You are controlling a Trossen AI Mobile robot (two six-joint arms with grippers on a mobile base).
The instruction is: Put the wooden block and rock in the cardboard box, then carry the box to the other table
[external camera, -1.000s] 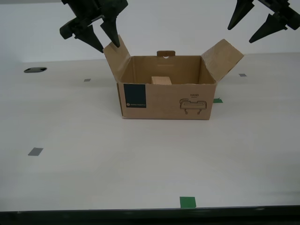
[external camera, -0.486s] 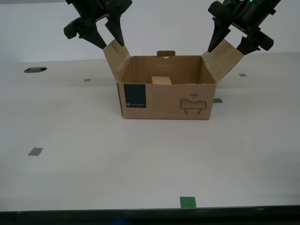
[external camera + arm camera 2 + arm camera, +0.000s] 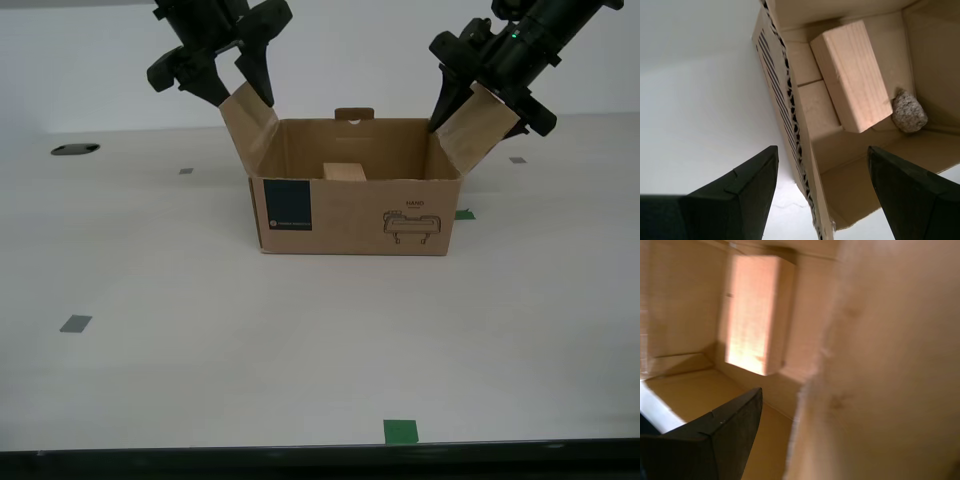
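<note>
Exterior view: one cardboard box stands open on the table, with one wooden block inside at the back wall. Two green tape marks, three grey ones and a dark oval hole lie around it. Two arms reach down, one gripper over the flap on the exterior view's left, the other gripper over the flap on its right. Both have spread jaws astride a flap.

Second wrist view: my second gripper is wide apart, holding nothing, with the flap edge between its jaws. The block lies on the box floor with one rock touching its end.

First wrist view: blurred. The flap hides one side of my first gripper, and one finger shows inside the box.
</note>
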